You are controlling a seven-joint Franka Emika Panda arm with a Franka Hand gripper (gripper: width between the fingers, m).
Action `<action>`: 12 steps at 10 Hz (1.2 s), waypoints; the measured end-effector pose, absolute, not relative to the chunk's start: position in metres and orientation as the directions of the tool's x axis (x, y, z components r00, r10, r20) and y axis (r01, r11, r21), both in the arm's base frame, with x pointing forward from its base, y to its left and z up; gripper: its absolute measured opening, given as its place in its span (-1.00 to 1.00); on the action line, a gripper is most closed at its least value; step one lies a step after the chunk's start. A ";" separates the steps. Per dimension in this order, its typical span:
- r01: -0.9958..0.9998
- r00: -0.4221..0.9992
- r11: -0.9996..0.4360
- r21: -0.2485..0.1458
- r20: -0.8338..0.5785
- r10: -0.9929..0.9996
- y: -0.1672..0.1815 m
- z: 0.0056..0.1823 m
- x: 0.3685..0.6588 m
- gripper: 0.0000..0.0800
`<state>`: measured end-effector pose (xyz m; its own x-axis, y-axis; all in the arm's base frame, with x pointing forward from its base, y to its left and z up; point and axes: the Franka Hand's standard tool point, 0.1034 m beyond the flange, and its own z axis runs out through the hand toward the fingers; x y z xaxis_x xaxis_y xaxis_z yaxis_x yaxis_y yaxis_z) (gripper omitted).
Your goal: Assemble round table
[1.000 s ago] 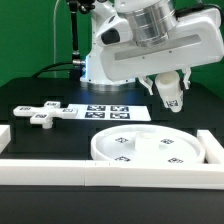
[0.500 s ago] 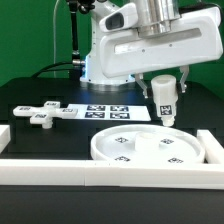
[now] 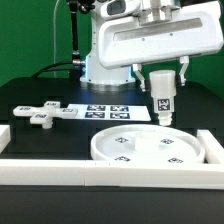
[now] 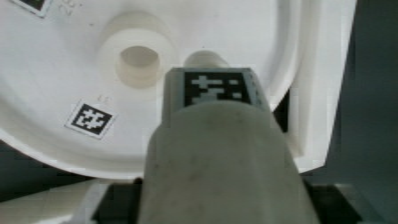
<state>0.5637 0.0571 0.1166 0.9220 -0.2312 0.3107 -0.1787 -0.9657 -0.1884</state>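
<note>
In the exterior view the gripper [image 3: 163,90] is clamped on the upright leg [image 3: 164,105], holding it above the disc [image 3: 150,152] near its centre hole. The foot [image 3: 45,113] lies at the disc's 10 o'clock. In the wrist view the tagged leg [image 4: 214,140] hangs over the disc [image 4: 71,70], just beside its centre hole [image 4: 137,57].

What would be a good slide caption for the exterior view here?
The gripper holds the tagged cylinder leg upright above the rimmed disc; the cross-shaped foot lies apart.

The large round white plastic disc [image 3: 145,147] looks smooth with a slight sheen. The short white plastic cylinder leg [image 3: 164,102] looks smooth and matt. The black worktop [image 3: 60,140] looks matt.
</note>
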 end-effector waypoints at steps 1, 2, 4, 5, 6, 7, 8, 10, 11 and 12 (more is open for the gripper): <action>-0.178 0.922 -0.966 -0.188 0.311 -0.231 0.057 0.117 0.564 0.02; -0.122 0.932 -0.979 -0.162 0.322 -0.169 0.053 0.117 0.565 0.02; -0.076 0.934 -0.988 -0.135 0.336 -0.118 0.043 0.118 0.566 0.02; -0.034 0.933 -0.993 -0.113 0.352 -0.072 0.039 0.117 0.568 0.03; -0.017 0.928 -0.995 -0.097 0.369 -0.052 0.034 0.115 0.570 0.03; -0.022 0.929 -0.995 -0.101 0.365 -0.058 0.035 0.114 0.569 0.03; -0.022 0.929 -0.995 -0.101 0.365 -0.058 0.035 0.114 0.569 0.03; 0.006 0.932 -0.996 -0.089 0.362 -0.027 0.037 0.106 0.568 0.03; 0.005 0.934 -0.996 -0.090 0.356 -0.028 0.037 0.103 0.568 0.03; 0.005 0.934 -0.996 -0.091 0.355 -0.028 0.037 0.103 0.568 0.03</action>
